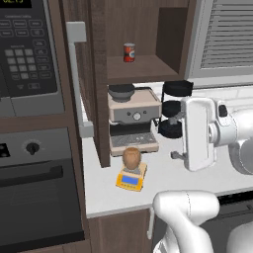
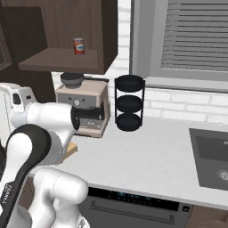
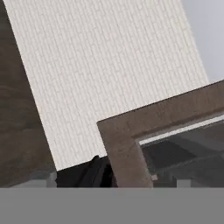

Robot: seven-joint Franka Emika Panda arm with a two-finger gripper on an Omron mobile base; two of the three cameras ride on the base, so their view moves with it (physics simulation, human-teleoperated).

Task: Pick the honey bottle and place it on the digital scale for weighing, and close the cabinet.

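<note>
The hand is open: in the hand view only grey finger tips (image 3: 94,173) are peeking up at the bottom edge, in front of a brown wooden frame corner (image 3: 127,131), and they are wide apart. In the left base view the arm's white link (image 1: 198,132) is blocking the middle right, covering part of the black three-tier rack (image 1: 174,109).

The honey bottle (image 1: 132,158) is sitting upright on the digital scale (image 1: 131,179), at lower centre of that view, on the white bench (image 1: 168,178) just in front of the beige espresso machine (image 1: 133,118). In the right base view just an orange corner of the scale is showing behind the arm.

The cabinet (image 1: 143,44) is standing open at the top; its door (image 1: 84,79) is swung out, edge-on. On its shelf (image 2: 62,60) a red can (image 1: 129,52) is standing alone.
</note>
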